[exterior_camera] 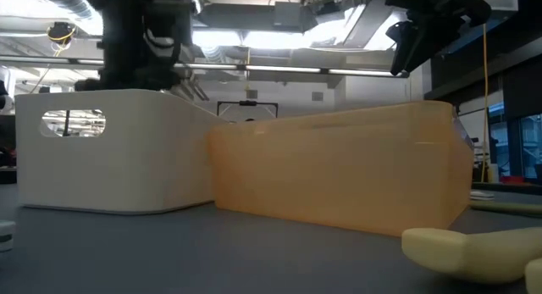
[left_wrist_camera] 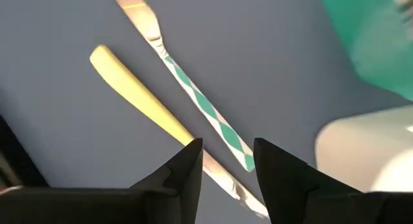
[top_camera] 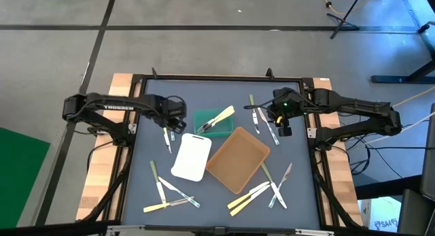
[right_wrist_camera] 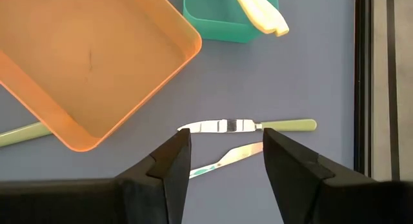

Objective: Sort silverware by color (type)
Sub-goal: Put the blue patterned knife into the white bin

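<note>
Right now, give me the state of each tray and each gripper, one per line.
green tray: holds cream utensils.
white tray: empty.
brown tray: empty.
left gripper: open, over the cream utensil and striped utensil.
right gripper: open, above a green-handled knife.

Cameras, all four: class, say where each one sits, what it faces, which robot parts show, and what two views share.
High: overhead, looking down; both arms, three trays.
Low: table height, facing white tray and brown tray; grippers above.
Left wrist: left gripper, jaws open, over a cream utensil.
Right wrist: right gripper, jaws open, over a green-handled knife.
Shared: brown tray, high and right wrist.
</note>
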`<move>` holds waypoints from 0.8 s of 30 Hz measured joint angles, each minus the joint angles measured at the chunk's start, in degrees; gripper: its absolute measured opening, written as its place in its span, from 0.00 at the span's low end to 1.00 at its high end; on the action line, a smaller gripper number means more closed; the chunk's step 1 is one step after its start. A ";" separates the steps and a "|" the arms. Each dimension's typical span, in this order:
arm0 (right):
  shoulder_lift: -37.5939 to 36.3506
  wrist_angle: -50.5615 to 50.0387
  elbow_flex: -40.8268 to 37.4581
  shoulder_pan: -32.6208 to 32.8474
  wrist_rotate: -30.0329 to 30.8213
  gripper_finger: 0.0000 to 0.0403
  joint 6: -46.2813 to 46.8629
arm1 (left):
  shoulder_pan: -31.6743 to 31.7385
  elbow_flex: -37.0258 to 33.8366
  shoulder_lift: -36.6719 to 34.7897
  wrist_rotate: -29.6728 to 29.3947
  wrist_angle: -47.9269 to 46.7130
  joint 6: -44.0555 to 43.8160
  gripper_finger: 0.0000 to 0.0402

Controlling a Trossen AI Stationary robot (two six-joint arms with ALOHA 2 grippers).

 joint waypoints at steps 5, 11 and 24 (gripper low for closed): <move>0.00 0.00 0.00 -0.01 0.00 0.45 -0.01 | 0.00 -4.63 0.00 -0.18 4.99 -3.45 0.33; 0.00 0.00 0.00 -0.01 0.00 0.45 0.00 | 0.02 -8.22 0.00 -0.22 11.28 -6.65 0.33; 0.00 0.02 0.00 0.01 -0.01 0.45 0.00 | 0.02 -13.56 0.00 -0.22 17.56 -12.40 0.33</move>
